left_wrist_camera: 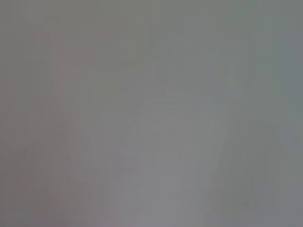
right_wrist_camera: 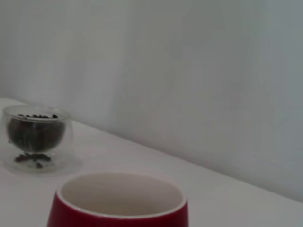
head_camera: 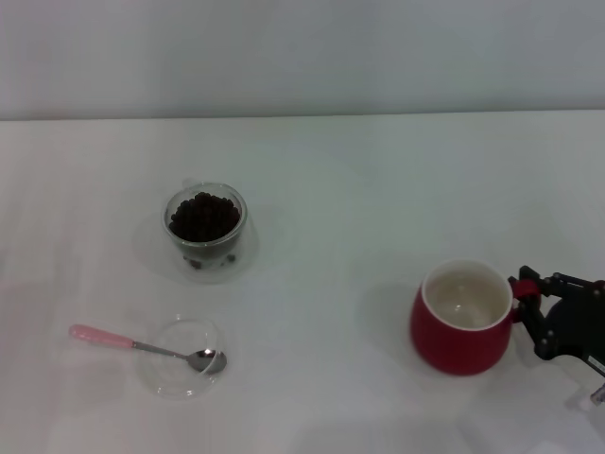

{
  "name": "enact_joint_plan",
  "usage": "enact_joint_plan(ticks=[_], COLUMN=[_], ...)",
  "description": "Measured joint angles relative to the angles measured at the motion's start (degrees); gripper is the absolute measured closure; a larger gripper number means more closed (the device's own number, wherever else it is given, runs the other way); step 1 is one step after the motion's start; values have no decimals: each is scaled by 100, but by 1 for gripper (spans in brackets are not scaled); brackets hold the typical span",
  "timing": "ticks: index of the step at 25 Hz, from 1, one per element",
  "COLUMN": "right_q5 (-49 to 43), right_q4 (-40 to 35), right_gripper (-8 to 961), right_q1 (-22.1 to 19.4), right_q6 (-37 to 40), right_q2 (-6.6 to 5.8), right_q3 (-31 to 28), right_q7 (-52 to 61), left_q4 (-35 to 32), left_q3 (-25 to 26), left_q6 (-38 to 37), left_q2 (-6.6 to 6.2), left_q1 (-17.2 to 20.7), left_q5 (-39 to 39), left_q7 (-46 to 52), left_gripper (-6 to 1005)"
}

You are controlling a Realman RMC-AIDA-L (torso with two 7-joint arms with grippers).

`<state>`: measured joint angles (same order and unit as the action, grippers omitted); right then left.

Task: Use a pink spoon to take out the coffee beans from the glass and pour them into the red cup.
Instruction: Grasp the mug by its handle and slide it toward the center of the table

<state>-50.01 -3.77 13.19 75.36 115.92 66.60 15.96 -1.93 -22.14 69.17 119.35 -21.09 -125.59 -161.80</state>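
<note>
The glass point(head_camera: 204, 224) holds a heap of dark coffee beans point(head_camera: 203, 217) at the table's middle left. It also shows in the right wrist view point(right_wrist_camera: 36, 137). The pink spoon point(head_camera: 142, 346) lies flat on the table near the front left, with its metal bowl resting in a shallow clear dish point(head_camera: 182, 368). The red cup point(head_camera: 462, 320) stands upright at the front right, and its white inside looks bare. It fills the near edge of the right wrist view point(right_wrist_camera: 119, 204). My right gripper point(head_camera: 527, 318) is closed on the handle at the cup's right side. My left gripper is out of view.
A few beans lie in the base of the glass, under its inner wall point(head_camera: 201, 259). The white table point(head_camera: 350, 208) meets a pale wall at the back. The left wrist view shows only a blurred grey surface.
</note>
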Motion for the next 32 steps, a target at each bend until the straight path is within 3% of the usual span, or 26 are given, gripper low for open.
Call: enact_joint_plan(ticks=[12, 32], right_q5=[0, 46], right_q4=[-4, -365], right_gripper=[805, 804], right_q1=[168, 601], right_q6=[365, 295], right_q2=[27, 27], right_q3=[492, 1903], right_q7=[239, 471], left_q4=[0, 286], left_q3=[0, 0], left_q6=[121, 491], left_q2=[9, 18], left_q1=[37, 27], left_q5=[114, 265], left_q7=[0, 0], left_gripper=[227, 229])
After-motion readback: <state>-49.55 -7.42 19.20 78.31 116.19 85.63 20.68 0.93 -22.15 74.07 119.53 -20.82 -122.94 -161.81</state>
